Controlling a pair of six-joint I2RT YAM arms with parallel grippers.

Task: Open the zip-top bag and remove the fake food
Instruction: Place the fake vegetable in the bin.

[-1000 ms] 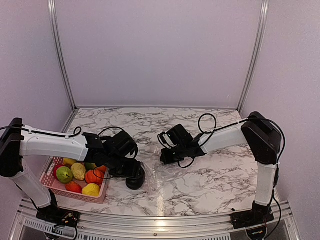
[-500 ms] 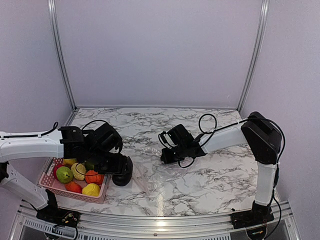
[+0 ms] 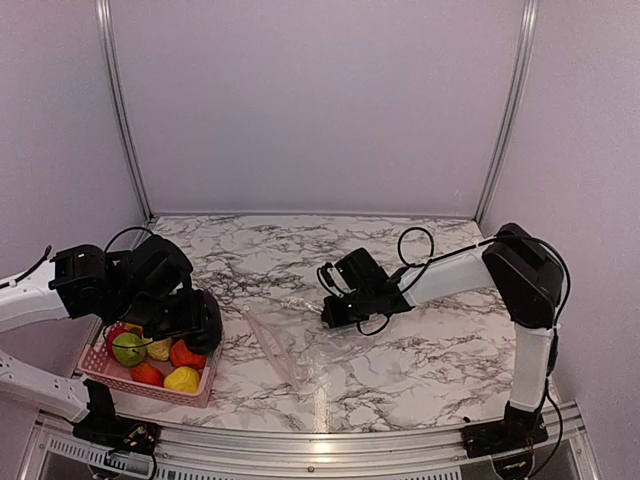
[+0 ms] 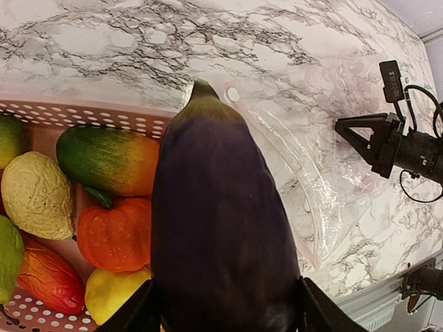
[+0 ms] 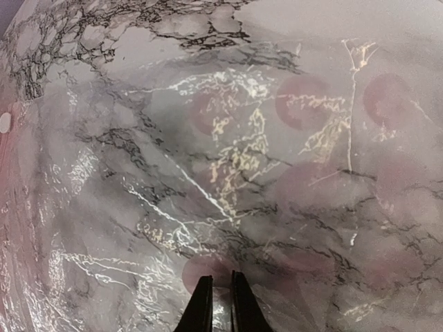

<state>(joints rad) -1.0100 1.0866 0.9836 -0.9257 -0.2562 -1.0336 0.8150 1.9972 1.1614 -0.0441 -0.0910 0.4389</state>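
On the marble table (image 3: 440, 350) we see the zip-top bag (image 3: 300, 345) lying flat at centre, its far right edge pinched by the right gripper (image 5: 221, 294). Over the pink basket (image 4: 83, 114) of fake food (image 4: 118, 235), near left, the left gripper (image 3: 203, 318) clamps the purple eggplant (image 4: 218, 228).

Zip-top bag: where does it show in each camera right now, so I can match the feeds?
Top external: the zip-top bag lies flat on the table between the arms, one corner at the right gripper.
Left wrist: clear film, right of the eggplant in the jaws.
Right wrist: it fills the picture, pinched at bottom centre.
Shared landmark: the right gripper, at the bag's edge in all three.
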